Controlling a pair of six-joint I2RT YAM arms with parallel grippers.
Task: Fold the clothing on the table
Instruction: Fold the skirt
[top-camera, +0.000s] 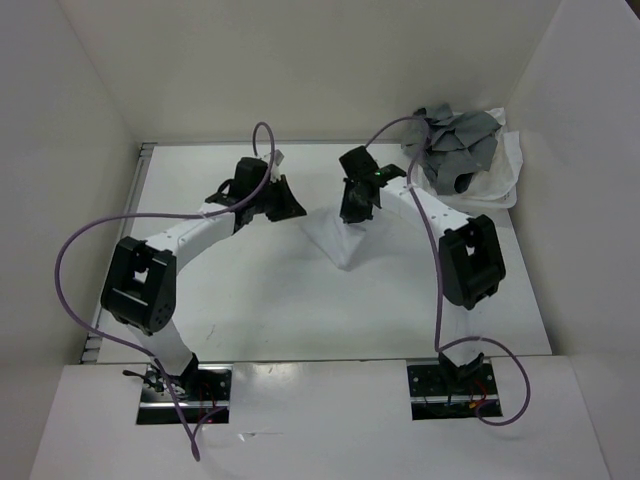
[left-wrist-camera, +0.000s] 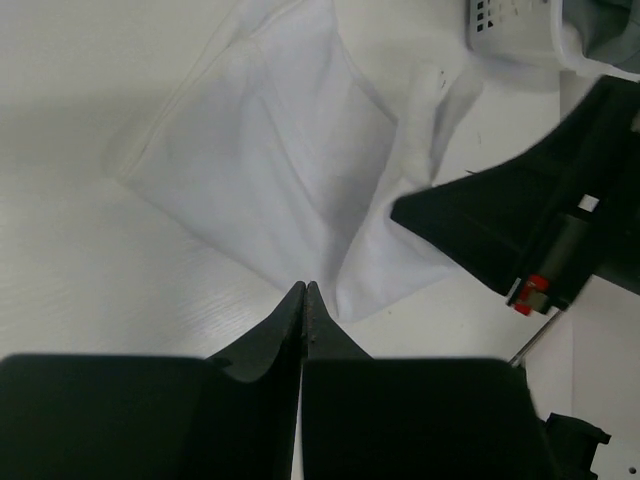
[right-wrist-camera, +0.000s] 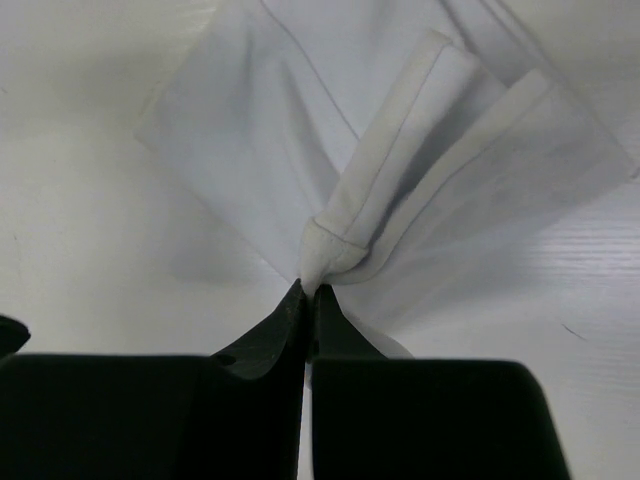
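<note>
Top external: clothing (top-camera: 345, 240) peaked on table (top-camera: 250, 300) under right gripper (top-camera: 358, 207). Left wrist: left gripper (left-wrist-camera: 303, 290) pinched together, seemingly empty, at the clothing's edge. Right wrist: clamped on a bunched hem. Mid-fold, probably; next, carry hem across, lay flat, release.

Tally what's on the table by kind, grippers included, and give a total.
grippers: 2 (left gripper, right gripper)
white clothing: 1
grey fabric pile: 1 (separate pieces cannot be told apart)
white basket: 1
Total: 5
</note>
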